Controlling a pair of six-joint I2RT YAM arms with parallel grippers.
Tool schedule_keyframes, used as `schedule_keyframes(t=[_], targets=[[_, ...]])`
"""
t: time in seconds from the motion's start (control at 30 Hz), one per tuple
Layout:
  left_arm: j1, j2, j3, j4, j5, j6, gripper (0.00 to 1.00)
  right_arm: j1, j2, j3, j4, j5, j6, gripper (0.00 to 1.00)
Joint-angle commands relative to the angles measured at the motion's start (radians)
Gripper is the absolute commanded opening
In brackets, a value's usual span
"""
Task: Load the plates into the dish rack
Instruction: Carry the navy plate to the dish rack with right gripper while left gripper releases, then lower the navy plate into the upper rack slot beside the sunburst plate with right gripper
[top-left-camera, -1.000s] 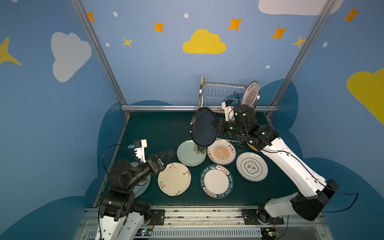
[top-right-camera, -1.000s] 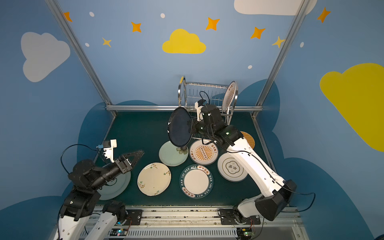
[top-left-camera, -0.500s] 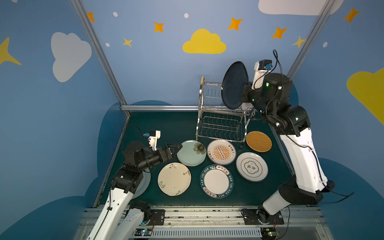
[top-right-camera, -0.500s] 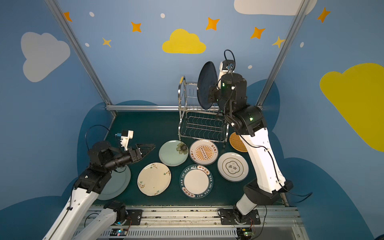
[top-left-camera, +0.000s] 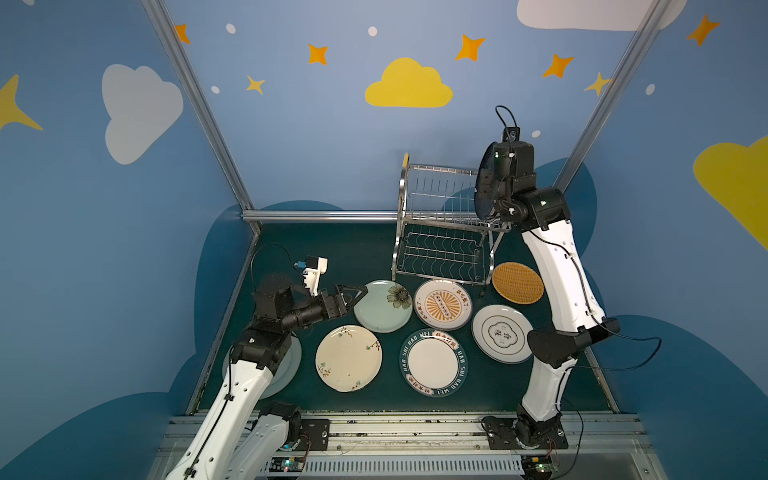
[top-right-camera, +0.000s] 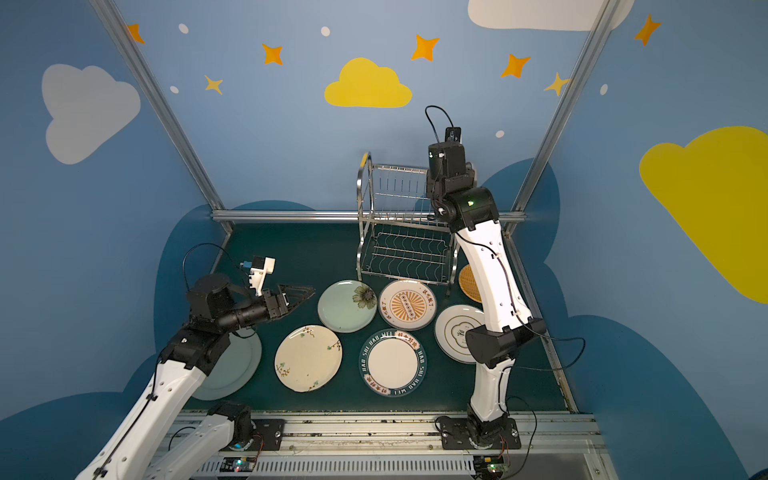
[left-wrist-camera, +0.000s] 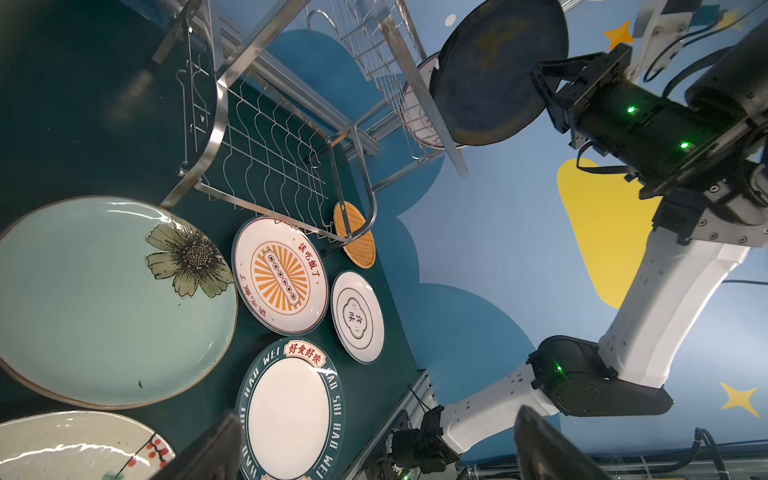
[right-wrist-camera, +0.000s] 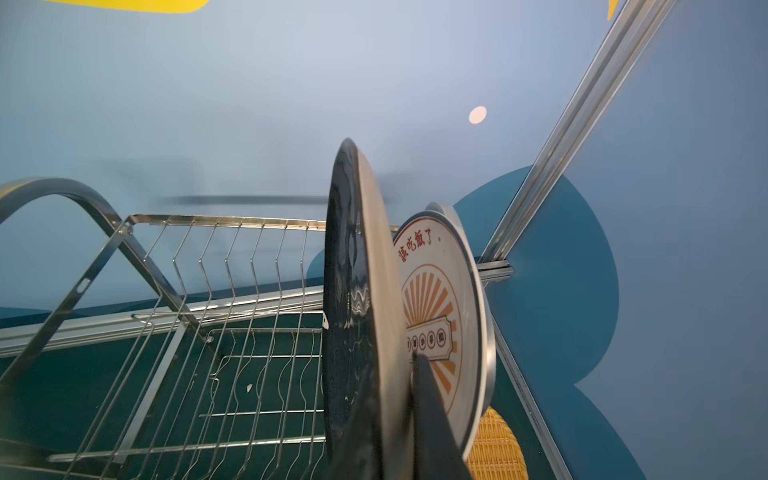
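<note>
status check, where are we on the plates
Left hand open, empty, by green flower plate. Right hand shut on navy plate, upright over dish rack upper tier. Close alongside: racked sunburst plate, tight gap.

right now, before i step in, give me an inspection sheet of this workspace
Surface: dark green mat, bare between plates.
Job's things: dish rack upright at the back; racked sunburst plate stands in its upper tier; navy plate held on edge beside it; seven more lie flat, pale plate partly under the left arm.
Clutter: nothing seen.
Grippers: left gripper open, empty, near flower plate; right gripper shut on the navy plate's rim.
Cables: black loop above the right wrist; slack cable off the right elbow.
Surroundings: blue painted walls, aluminium posts.
</note>
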Motion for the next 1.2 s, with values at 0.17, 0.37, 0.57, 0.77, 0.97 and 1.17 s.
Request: schedule_keyframes(t=[0.17, 0.37, 0.57, 0.77, 0.97, 1.17], targets=[[0.025, -0.012, 0.004, 0.152, 0.112, -0.038, 1.0, -0.029, 0.006, 0.051, 0.144, 0.069, -0.023, 0.0], [0.026, -0.048, -0.011, 0.175, 0.108, -0.037, 1.0, -0.035, 0.03, 0.055, 0.163, 0.062, -0.03, 0.0], [0.027, -0.043, -0.012, 0.18, 0.114, -0.043, 1.0, -0.038, 0.077, 0.104, 0.153, 0.061, -0.025, 0.0], [0.029, -0.044, -0.015, 0.187, 0.114, -0.046, 1.0, -0.045, 0.099, 0.105, 0.155, 0.065, -0.013, 0.0], [0.037, -0.042, -0.018, 0.198, 0.115, -0.056, 1.0, -0.05, 0.118, 0.104, 0.139, 0.061, 0.004, 0.0], [0.046, -0.041, -0.024, 0.215, 0.119, -0.069, 1.0, -0.056, 0.131, 0.104, 0.131, 0.059, 0.021, 0.0]])
